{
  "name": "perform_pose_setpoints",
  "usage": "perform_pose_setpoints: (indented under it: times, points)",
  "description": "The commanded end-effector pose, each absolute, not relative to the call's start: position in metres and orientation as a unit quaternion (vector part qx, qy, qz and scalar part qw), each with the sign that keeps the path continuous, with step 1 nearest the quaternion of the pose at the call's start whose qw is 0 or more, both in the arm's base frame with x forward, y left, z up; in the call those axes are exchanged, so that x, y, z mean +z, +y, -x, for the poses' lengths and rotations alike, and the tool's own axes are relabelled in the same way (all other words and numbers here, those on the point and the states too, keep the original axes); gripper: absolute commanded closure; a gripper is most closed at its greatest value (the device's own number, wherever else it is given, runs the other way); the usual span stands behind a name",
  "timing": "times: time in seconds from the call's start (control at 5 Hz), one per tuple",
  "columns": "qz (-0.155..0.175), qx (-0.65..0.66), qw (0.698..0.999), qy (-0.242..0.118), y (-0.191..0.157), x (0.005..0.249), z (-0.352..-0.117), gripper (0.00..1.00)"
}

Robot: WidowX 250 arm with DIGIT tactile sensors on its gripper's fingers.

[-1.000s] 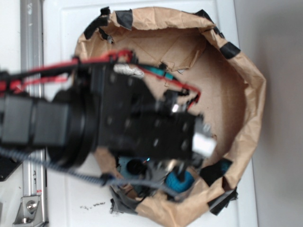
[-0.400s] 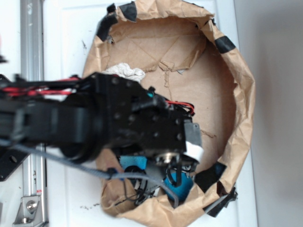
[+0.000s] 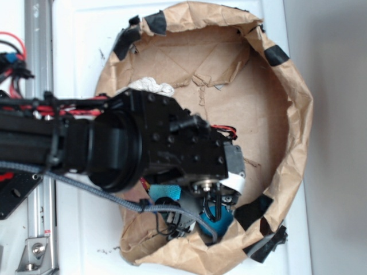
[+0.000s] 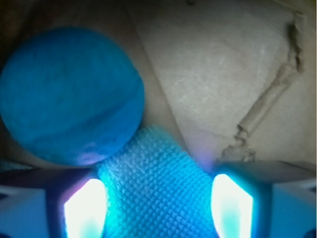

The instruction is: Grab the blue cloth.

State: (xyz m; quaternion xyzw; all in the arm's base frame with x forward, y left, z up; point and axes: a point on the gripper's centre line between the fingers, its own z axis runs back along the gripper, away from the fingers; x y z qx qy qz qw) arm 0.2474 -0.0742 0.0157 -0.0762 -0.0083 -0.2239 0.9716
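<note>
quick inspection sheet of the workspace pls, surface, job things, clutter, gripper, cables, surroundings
Surface: brown paper liner, creased and torn, its raised rim patched with black tape.
Job's things: blue cloth lies flat on the paper, its pointed corner between the two fingers.
Clutter: blue ball touching the cloth's edge in the wrist view; white wad near the far rim.
Grippers: gripper low over the cloth, open, one lit pad on each side; contact cannot be told.
Cables: red wires and a grey braided cable run along the arm.
Surroundings: white tabletop, a metal rail at one edge.
</note>
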Motion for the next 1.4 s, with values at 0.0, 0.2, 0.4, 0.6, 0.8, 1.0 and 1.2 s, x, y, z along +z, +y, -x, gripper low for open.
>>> perform_pose_setpoints:
  times: [0.0, 0.2, 0.4, 0.6, 0.8, 1.0, 1.2]
  points:
    - [0.06, -0.216, 0.975, -0.01, -0.076, 0.025, -0.224, 1.0]
    - [0.054, -0.209, 0.976, -0.018, -0.073, 0.028, -0.223, 1.0]
    - [0.048, -0.201, 0.978, -0.022, -0.071, 0.034, -0.221, 1.0]
    - [0.035, -0.19, 0.981, -0.029, -0.067, 0.041, -0.219, 1.0]
    - [0.014, -0.169, 0.985, -0.04, -0.057, 0.053, -0.219, 1.0]
    - [-0.027, -0.124, 0.99, -0.059, -0.036, 0.081, -0.221, 1.0]
    - [-0.039, -0.076, 0.992, -0.098, -0.007, 0.117, -0.222, 1.0]
